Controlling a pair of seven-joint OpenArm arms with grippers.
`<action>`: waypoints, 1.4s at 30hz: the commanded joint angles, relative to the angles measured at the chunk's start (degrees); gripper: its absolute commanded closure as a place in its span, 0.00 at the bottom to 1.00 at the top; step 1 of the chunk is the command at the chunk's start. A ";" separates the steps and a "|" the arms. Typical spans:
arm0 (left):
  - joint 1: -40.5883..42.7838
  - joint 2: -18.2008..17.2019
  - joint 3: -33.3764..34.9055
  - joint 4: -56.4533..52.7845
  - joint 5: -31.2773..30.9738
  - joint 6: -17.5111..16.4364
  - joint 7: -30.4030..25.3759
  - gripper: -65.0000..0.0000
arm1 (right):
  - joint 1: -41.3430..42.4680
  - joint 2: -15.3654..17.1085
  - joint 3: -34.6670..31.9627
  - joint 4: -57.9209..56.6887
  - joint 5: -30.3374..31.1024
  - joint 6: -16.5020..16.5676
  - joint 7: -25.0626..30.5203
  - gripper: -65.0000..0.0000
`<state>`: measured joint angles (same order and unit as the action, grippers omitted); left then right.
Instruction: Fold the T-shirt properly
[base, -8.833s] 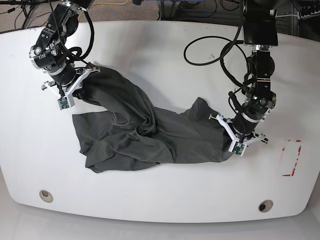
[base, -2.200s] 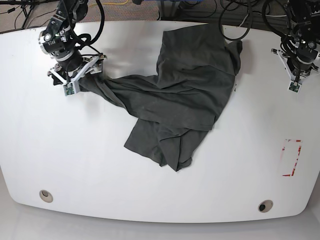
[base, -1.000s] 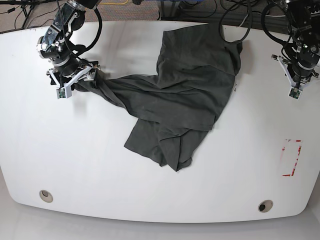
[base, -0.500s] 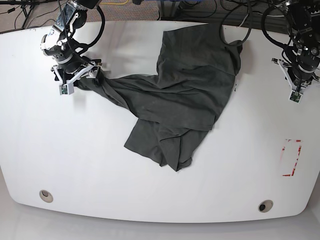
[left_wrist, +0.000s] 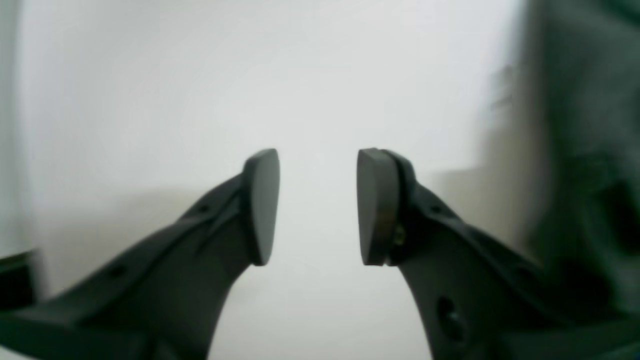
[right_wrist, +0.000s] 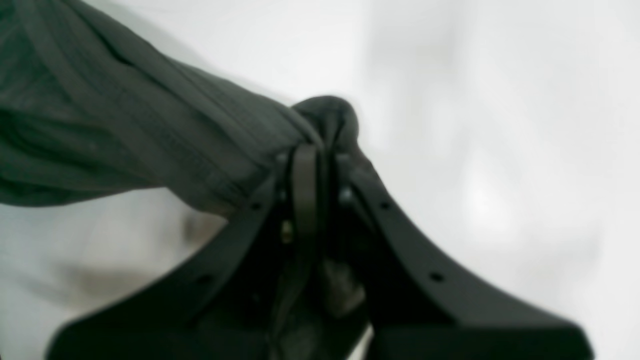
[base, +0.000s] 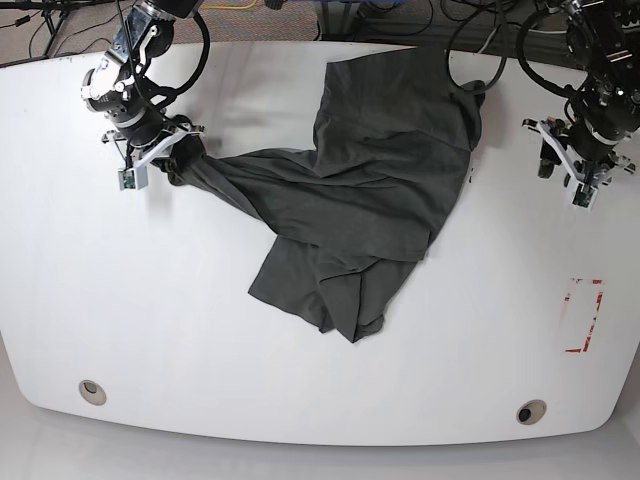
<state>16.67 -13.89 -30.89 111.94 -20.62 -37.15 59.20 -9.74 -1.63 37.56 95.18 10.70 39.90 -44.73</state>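
- T-shirt (base: 360, 195): dark charcoal, crumpled on the white table (base: 300, 380), not laid flat. Main bulk sits upper-centre, top edge reaching the table's far rim; 1 bunched strip trails toward the base view's left, 1 rumpled flap hangs toward the near side.
- Right gripper (right_wrist: 312, 170) (base view's left): pinched tight on the tip of that trailing strip; a nub of cloth pokes out past the fingertips (right_wrist: 304, 172). Fabric fans away from the grip in taut ridges, so the pinch is prob there to pull that corner out and spread the shirt.
- In base view the same gripper (base: 160, 155) sits at the strip's end, near the table's left edge.
- Left gripper (left_wrist: 317, 205) (base view's right): jaws apart w/ a clear gap, nothing between, only bare table seen through them. Dark cloth blurs at this view's right edge, beside the gripper but not touching.
- In base view the left gripper (base: 572, 165) is over bare table, well apart from the shirt's nearest edge; empty & parted, looks ready to go for a 2nd hold.
- Judgement: still at the spreading step, 0 folds made. 1 corner held, opposite side free; shirt needs flattening before any fold.
- Red-outlined rectangle (base: 583, 315) marked on the table near the right edge, nothing on it.
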 joint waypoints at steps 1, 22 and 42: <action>0.52 -0.84 0.43 1.07 -5.00 0.00 1.33 0.61 | 0.37 0.53 0.02 0.96 0.60 0.10 1.08 1.00; 2.81 -4.79 14.85 0.54 -23.47 0.53 6.25 0.61 | 0.37 0.35 -0.07 0.96 0.86 0.10 1.08 1.00; 2.89 -1.27 19.86 0.63 -6.32 0.18 6.08 0.61 | 0.29 0.35 -0.07 1.04 1.13 0.10 1.08 1.00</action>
<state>19.84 -14.72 -10.76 111.57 -26.70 -36.71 66.17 -9.76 -1.74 37.45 95.18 10.74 39.90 -44.75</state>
